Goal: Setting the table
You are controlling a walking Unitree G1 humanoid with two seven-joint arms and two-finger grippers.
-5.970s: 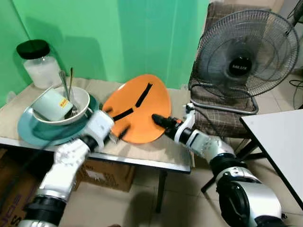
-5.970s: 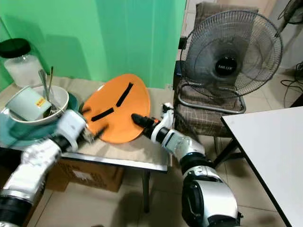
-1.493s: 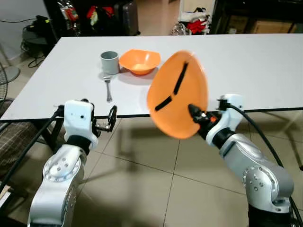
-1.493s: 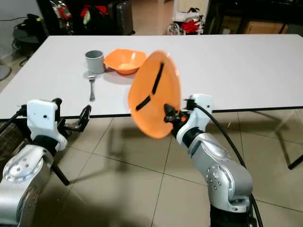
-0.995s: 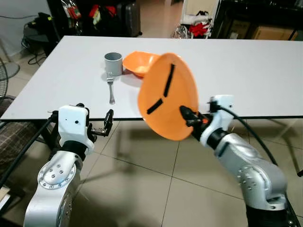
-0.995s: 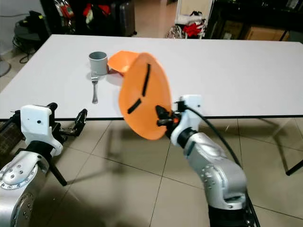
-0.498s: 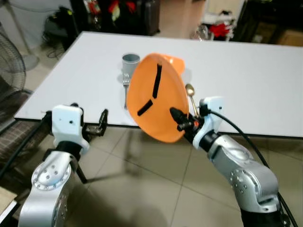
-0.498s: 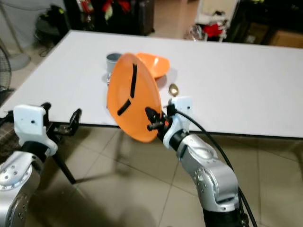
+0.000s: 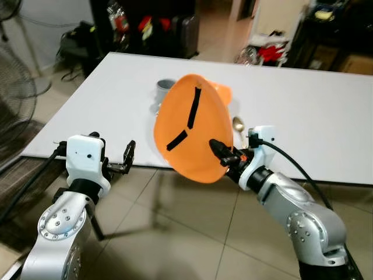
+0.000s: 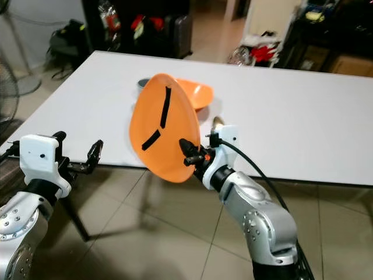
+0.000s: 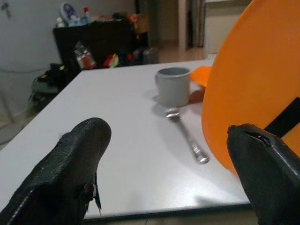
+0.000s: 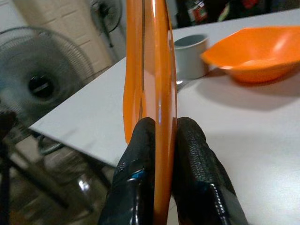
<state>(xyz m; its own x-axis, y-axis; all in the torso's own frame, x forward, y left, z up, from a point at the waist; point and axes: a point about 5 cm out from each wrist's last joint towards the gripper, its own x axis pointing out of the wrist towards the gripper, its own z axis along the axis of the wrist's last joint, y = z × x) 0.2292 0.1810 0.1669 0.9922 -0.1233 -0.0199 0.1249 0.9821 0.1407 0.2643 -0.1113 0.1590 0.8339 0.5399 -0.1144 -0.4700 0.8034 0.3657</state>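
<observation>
Orange plate (image 9: pixel 192 125) upright, overhanging white table (image 9: pixel 105 99) edge

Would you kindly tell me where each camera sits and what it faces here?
Left and right eye views: on the head, facing down at the white table; both silver arms show.
Left wrist view: along the open left gripper, facing the grey cup and metal fork.
Right wrist view: along the right gripper clamping the orange plate edge-on.
All share the plate.
</observation>
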